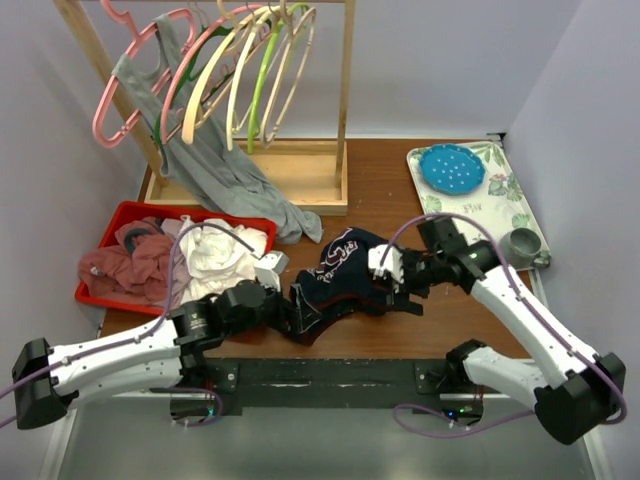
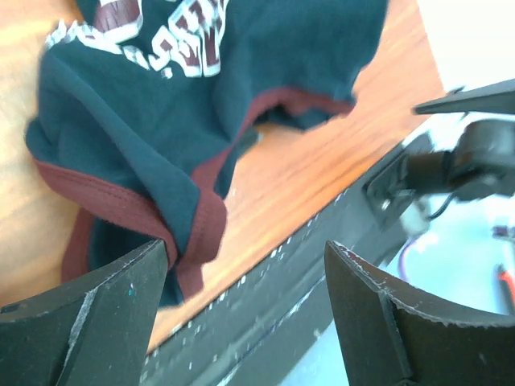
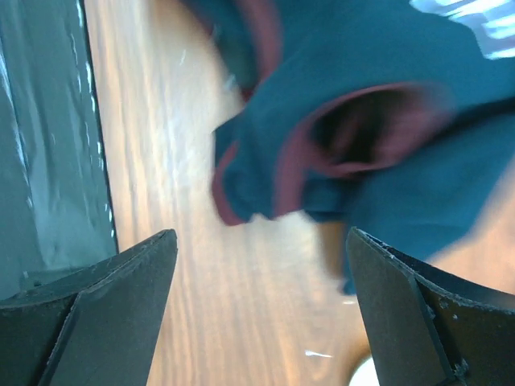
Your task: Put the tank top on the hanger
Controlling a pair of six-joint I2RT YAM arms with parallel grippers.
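**Item:** tank top (image 1: 345, 272). Dark navy, dark red trim (image 2: 121, 205), white print on the chest.

**Location:** crumpled in a heap on the table (image 1: 380, 195), near its front edge, between the two grippers. Not on any hanger.

**Handling, as judged:** light, soft knit with no stiffness. It will sag and fold from whatever point is lifted. Not fragile or slippery, though layers may bunch and get pinched together.

**Where to take hold:** the banded trim at the shoulder straps or armholes. It is thicker and is the easiest part to find. A loop of it lies at the near edge of the heap, below the left fingers (image 2: 96, 322). Pinching one layer only would keep the opening free.

**Left gripper** (image 1: 288, 306)**:** at the heap's left edge, fingers spread, nothing clamped.

**Right gripper** (image 1: 392, 272)**:** at the heap's right edge, fingers spread over bare wood, cloth just ahead, nothing held.

**Hanger** (image 1: 302, 60)**:** probably the tan one at the right end of the rack (image 1: 345, 100), well apart from the top.
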